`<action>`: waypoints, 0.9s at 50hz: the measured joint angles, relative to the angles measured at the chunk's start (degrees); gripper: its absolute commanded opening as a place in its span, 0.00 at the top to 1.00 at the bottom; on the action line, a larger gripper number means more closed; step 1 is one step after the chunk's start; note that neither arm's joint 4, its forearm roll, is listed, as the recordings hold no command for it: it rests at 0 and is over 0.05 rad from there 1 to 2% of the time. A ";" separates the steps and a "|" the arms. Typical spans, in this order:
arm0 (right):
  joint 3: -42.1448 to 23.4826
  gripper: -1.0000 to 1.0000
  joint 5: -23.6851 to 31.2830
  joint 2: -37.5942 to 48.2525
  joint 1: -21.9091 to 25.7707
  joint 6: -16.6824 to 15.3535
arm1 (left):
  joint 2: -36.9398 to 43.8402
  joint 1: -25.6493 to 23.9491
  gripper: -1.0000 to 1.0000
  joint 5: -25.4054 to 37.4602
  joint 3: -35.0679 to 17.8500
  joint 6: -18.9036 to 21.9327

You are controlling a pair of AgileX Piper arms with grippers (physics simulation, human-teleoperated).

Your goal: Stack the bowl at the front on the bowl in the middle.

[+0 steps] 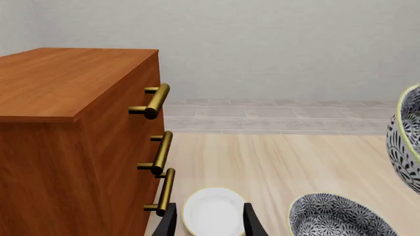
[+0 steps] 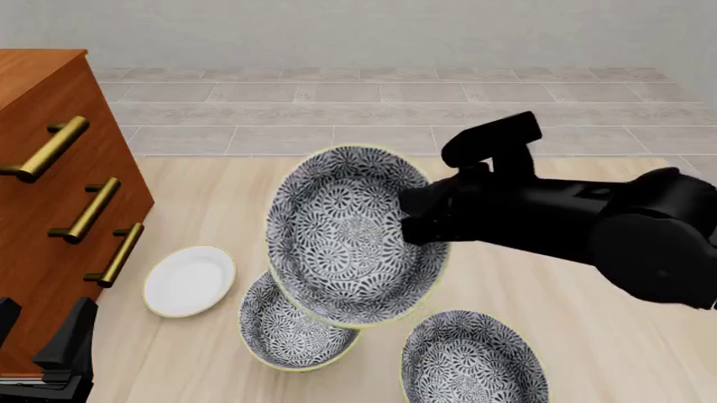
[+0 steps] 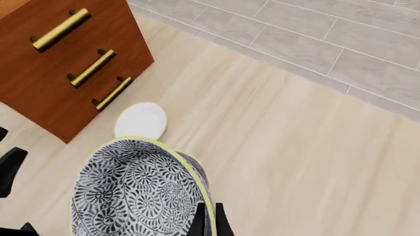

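My right gripper (image 2: 410, 220) is shut on the rim of a grey-and-white floral bowl (image 2: 349, 235) with a pale yellow rim, the bowl from the front. It hangs tilted above the table, seen also as the held bowl (image 3: 135, 194) and held bowl (image 1: 408, 140). Two same-looking bowls rest on the table: one bowl (image 2: 294, 332) partly under the held one, the other bowl (image 2: 474, 359) to the front right. Which of them is the bowl in the middle I cannot tell. My left gripper (image 1: 210, 223) stands open at the front left, near the white plate.
A small white plate (image 2: 191, 280) lies left of the bowls, beside the wooden dresser (image 2: 45, 252) with brass handles (image 2: 87, 210) that fills the left side. Beyond the tabletop (image 2: 560, 294) lies a grey tiled floor (image 2: 381, 109).
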 measured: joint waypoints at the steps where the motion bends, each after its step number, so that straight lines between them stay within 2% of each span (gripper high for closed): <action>1: -0.16 1.00 -0.05 0.25 0.11 0.02 | 0.00 0.00 0.00 0.00 0.00 0.00; 45: -6.48 1.00 -2.64 11.56 4.45 1.67 | 0.00 0.00 0.00 0.00 0.00 0.00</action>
